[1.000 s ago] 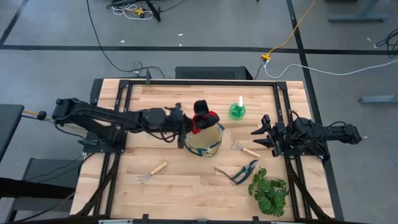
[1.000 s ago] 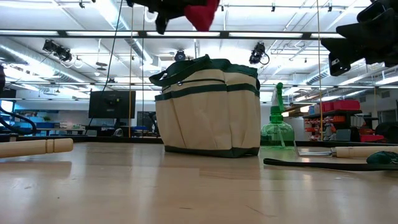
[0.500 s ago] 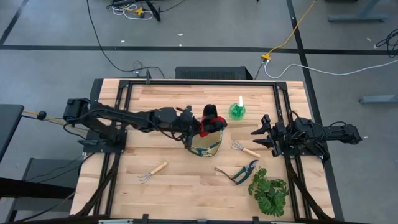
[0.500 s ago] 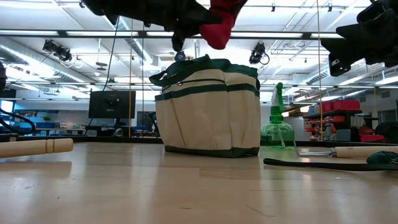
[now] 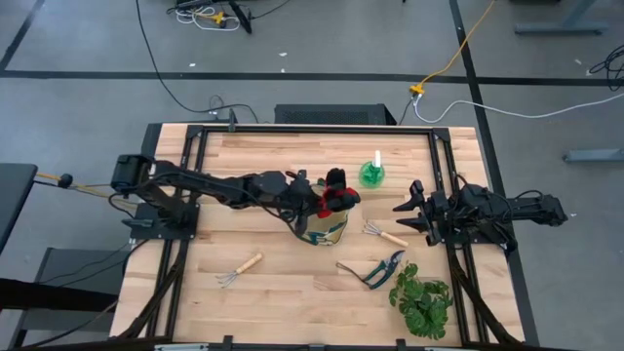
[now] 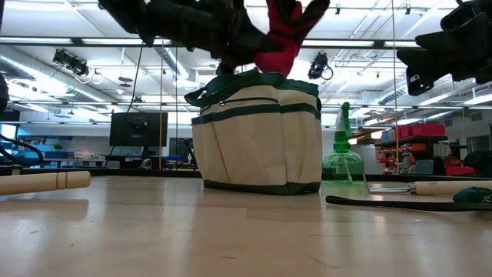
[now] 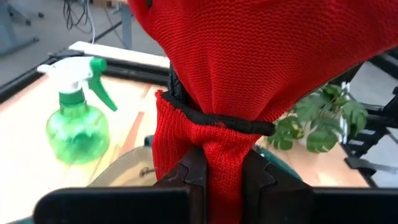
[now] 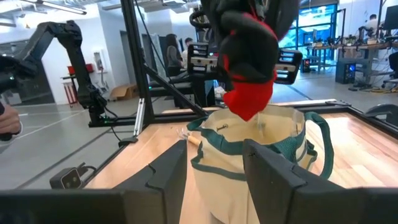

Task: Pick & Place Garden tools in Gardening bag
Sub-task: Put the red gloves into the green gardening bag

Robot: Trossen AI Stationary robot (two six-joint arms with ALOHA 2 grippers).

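The gloves (image 7: 249, 68) are bright red knit with a black band at the cuff and black on the fingers, pinched in the dark left gripper (image 7: 221, 186). Just below them the bag (image 6: 257, 131) is beige with dark green trim and handles. Beyond it the bottle (image 5: 371, 174) is clear green with a white nozzle and green trigger. The rakes (image 5: 239, 269) have pale wooden handles. The plant (image 5: 423, 300) is leafy green. The table (image 5: 292, 302) is light wood grain. The right gripper (image 5: 409, 214) is black.

Left end effector (image 5: 314, 198) over gardening bag (image 5: 323, 225), clamped on red gloves (image 5: 336, 196). Right end effector (image 5: 408, 215) idle near tabletop (image 5: 283, 278) edge, beside hand rake (image 5: 385, 234). Spray bottle (image 5: 371, 173) behind bag; pruning shears (image 5: 374, 269) beside plant (image 5: 422, 297).
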